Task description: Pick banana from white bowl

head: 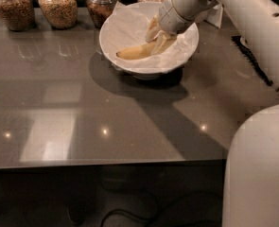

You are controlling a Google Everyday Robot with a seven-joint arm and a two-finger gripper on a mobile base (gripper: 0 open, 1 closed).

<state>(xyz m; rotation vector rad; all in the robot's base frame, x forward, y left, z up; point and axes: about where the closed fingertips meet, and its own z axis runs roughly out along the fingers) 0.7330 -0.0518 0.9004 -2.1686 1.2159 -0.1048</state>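
Observation:
The white bowl (122, 56), lined with crinkled white paper, stands at the back middle of the dark table. The yellow banana (135, 52) lies across its inside, its left tip pointing toward the bowl's left wall. My gripper (160, 38) reaches down into the bowl from the upper right and is shut on the banana's right end. The banana's right part is hidden behind the fingers (153, 30). The banana sits slightly raised off the paper.
Several glass jars of grains stand along the back edge, such as one (12, 8) at far left and one (101, 4) just behind the bowl. A black strip (252, 60) lies at the right. My white arm and base (257, 169) fill the right side.

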